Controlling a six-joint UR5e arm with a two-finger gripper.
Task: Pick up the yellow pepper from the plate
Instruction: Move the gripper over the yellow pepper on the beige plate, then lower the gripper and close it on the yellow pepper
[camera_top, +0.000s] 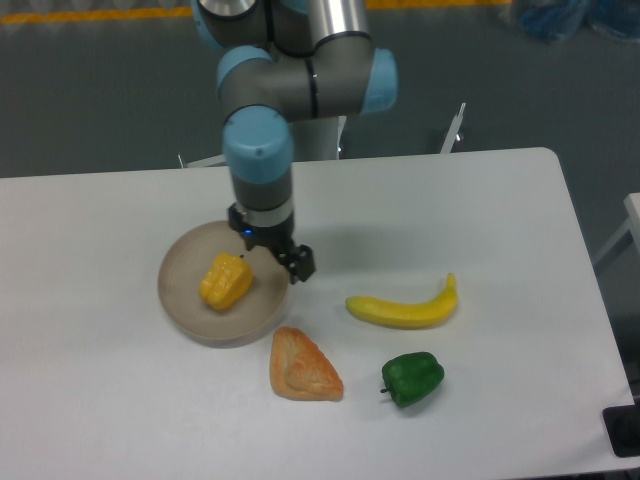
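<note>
The yellow pepper (225, 281) lies in the middle of the round beige plate (183, 262) on the left part of the white table. My gripper (271, 247) hangs over the plate's right rim, just up and to the right of the pepper, not touching it. Its fingers stand apart with nothing between them, so it is open. One dark fingertip (301, 265) shows past the plate's right edge; the other sits close to the pepper's stem end.
An orange-brown bread slice (303, 366) lies just below the plate. A yellow banana (402, 310) and a green pepper (412, 378) rest to the right. The arm's base stands behind the table's far edge.
</note>
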